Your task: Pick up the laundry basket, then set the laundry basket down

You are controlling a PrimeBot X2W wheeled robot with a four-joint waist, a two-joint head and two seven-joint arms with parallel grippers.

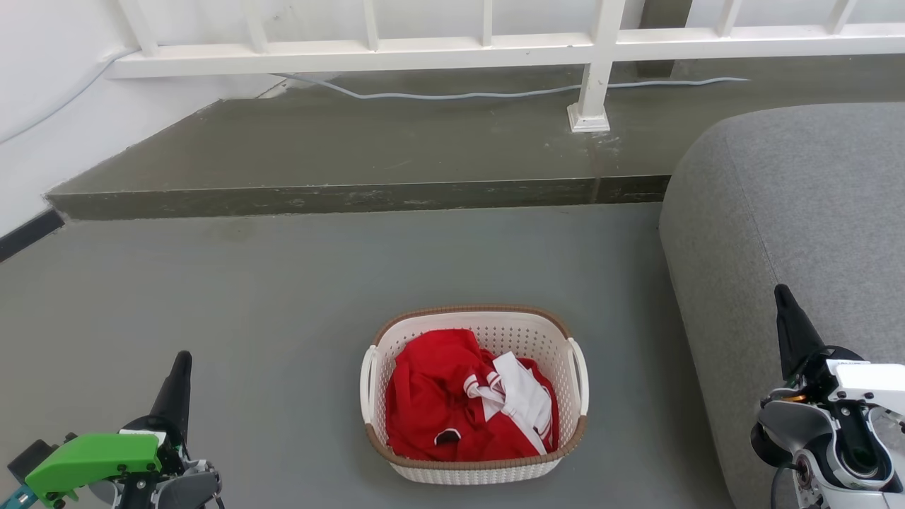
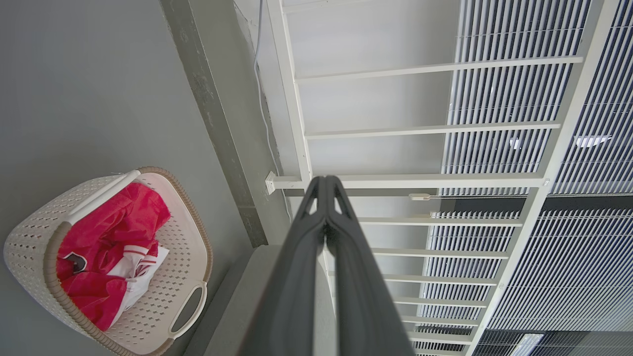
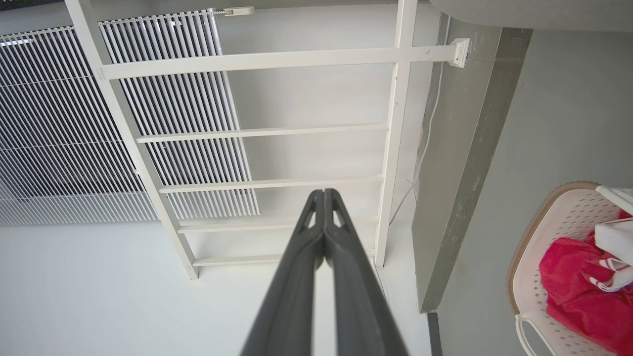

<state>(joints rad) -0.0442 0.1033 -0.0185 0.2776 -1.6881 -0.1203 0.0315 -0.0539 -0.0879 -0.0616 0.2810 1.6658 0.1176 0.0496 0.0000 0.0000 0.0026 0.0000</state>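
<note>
The grey sofa (image 1: pixel 799 212) bounded my right and the raised step (image 1: pixel 353 159) under the white railing (image 1: pixel 495 49) lay ahead. The laundry basket (image 1: pixel 472 469) sat on the floor (image 1: pixel 212 283) between my arms, square to me, its white handles facing each side, which I judged suited a two-armed lift. Red and white clothing (image 1: pixel 466 403) lay heaped inside. I held the left gripper (image 1: pixel 178 375) and the right gripper (image 1: pixel 783 304) low and well apart from the basket, each with its fingers pressed together, holding nothing.

Home interior: grey sofa (image 1: pixel 799 212), white railing (image 1: pixel 495 49), blinds (image 3: pixel 54 128).
</note>
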